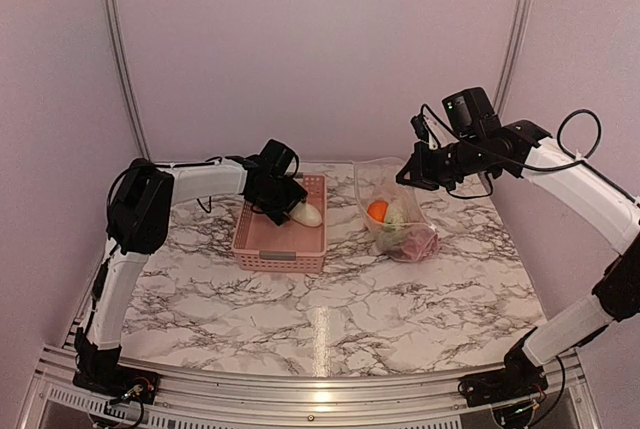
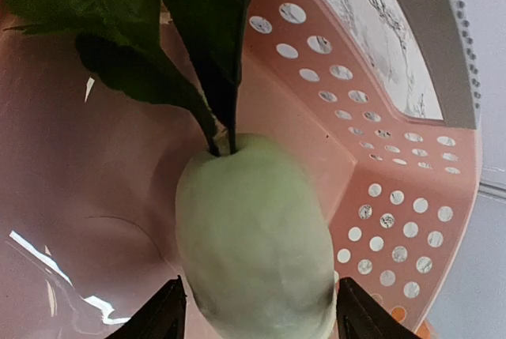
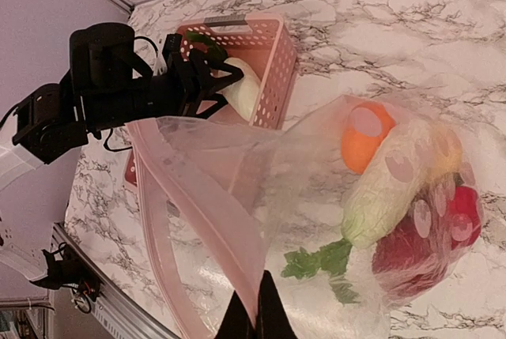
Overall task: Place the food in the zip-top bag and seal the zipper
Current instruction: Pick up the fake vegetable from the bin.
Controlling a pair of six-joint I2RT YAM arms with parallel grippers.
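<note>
Pale food (image 2: 253,236), perhaps radish, green-leaved.

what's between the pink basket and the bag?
Nothing. The top view shows only a bare strip of marble table between pink basket and zip-top bag.

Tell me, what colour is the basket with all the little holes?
The basket is pink, clearest in the left wrist view.
</note>
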